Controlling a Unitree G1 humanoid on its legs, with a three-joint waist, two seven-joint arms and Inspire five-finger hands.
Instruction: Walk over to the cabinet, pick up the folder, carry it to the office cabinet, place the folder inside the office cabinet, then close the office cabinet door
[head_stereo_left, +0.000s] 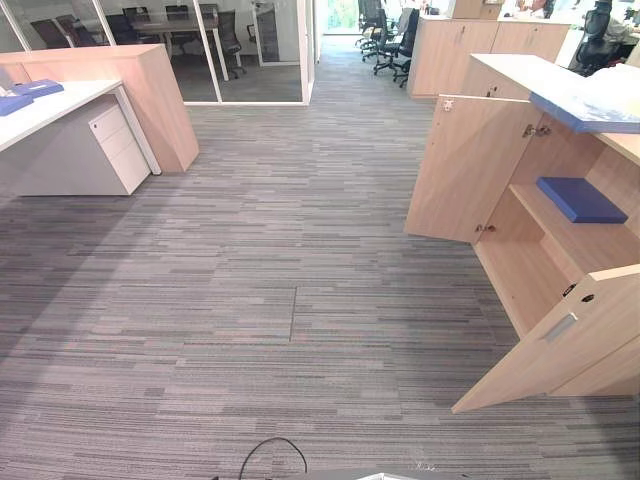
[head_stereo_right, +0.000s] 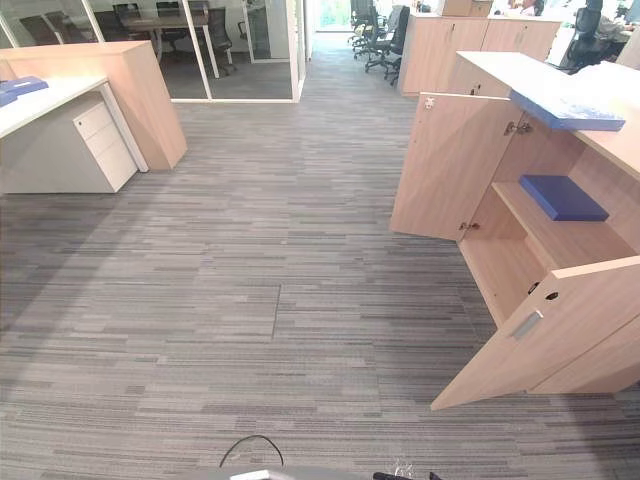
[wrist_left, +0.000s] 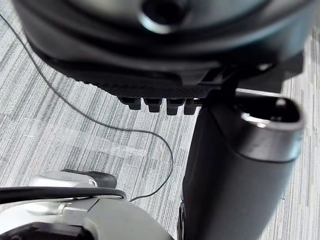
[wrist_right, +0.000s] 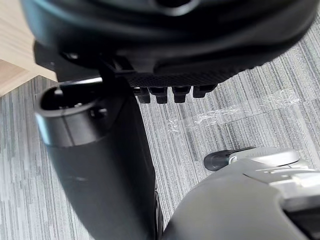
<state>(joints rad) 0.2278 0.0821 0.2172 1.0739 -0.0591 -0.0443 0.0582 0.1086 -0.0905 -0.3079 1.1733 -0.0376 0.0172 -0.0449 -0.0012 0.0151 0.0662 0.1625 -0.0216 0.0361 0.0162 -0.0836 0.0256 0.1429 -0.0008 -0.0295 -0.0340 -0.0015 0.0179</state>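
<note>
Lying flat on the shelf (head_stereo_left: 585, 242) inside the office cabinet (head_stereo_left: 520, 275) (both doors (head_stereo_left: 465, 165) swung open): blue folder (head_stereo_left: 580, 199). Left hand (wrist_left: 150, 65) and right hand (wrist_right: 165, 50) both slack, holding nothing.

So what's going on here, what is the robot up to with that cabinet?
The robot faces the office cabinet, whose far door and near door both stand open. A blue folder lies flat on the shelf inside. The left hand and the right hand hang over the carpet, fingers relaxed, holding nothing. The folder looks placed; the doors are not yet closed.
</note>
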